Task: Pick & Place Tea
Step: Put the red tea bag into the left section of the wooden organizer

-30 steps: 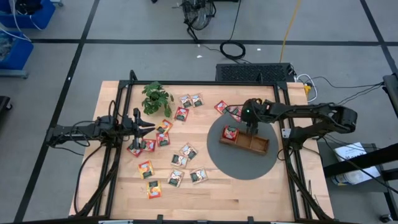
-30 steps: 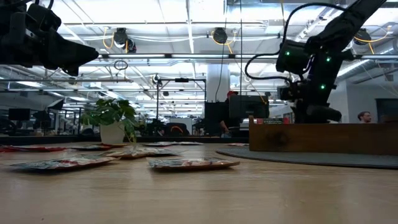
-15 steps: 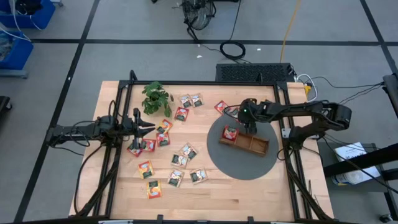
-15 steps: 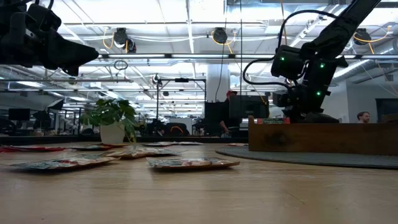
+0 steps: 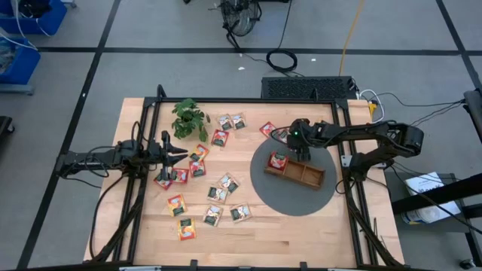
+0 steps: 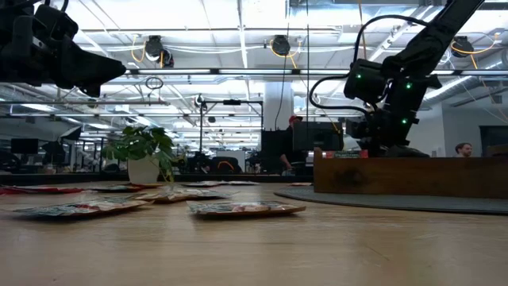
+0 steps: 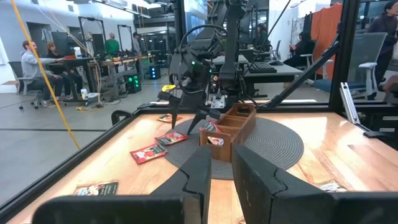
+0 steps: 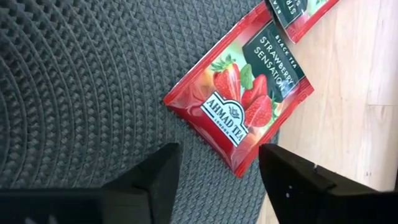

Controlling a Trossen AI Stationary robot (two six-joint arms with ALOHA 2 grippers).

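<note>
Your right wrist view alone made the print legible: a red sachet [image 8: 239,109] reading "AHMAD TEA", "BLACK TEA", "STRAWBERRY SENSATION" lay across the woven mat's [image 8: 81,81] edge, the right gripper [image 8: 219,167] spread apart and empty above it. From overhead you saw 1 sachet in the wooden tray [image 5: 297,170], the others scattered over the desk [image 5: 301,233]. The left gripper [image 5: 183,153] hung nearly together, holding nothing, over sachets near the plant [image 5: 188,117].

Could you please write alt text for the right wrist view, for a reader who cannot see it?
The right gripper, fingers apart and empty, hovers above a red strawberry tea sachet lying mostly on the dark woven mat, one corner over the wooden table. Another sachet's corner overlaps it.
</note>
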